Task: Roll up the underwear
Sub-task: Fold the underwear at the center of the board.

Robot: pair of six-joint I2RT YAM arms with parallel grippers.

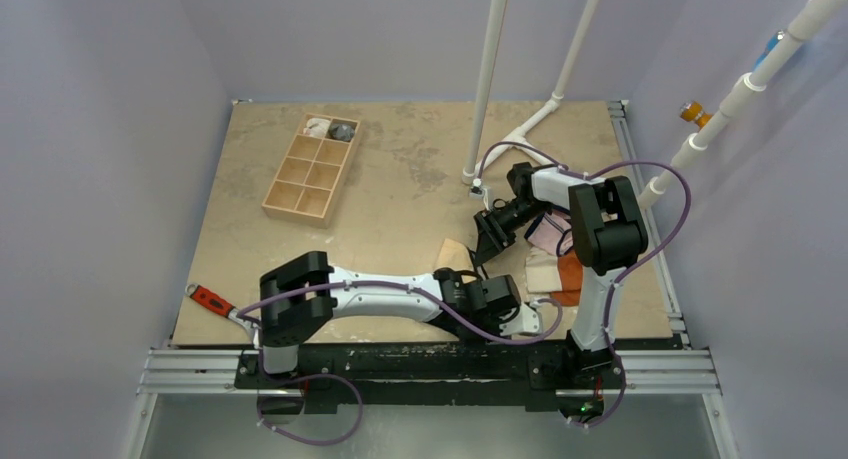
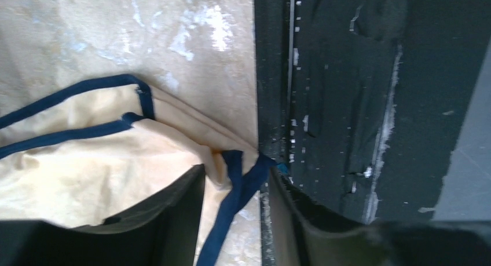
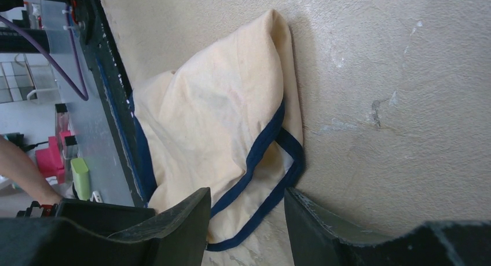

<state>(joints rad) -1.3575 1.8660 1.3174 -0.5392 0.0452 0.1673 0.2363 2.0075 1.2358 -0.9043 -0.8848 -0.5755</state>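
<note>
Underwear [image 1: 455, 254] bunched at bench [image 1: 400, 179] near edge, not yet rolled.
Left fingers [image 2: 173, 219] released, straddling navy edging [image 2: 231, 190], probably to pinch a corner; right fingers [image 3: 173, 225] spread above the hem [image 3: 260, 144], ready to flatten.

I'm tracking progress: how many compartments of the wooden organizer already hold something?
2, both in the far row of the wooden organizer: a whitish bundle on the left, a dark grey bundle on the right. The rest look empty.
</note>
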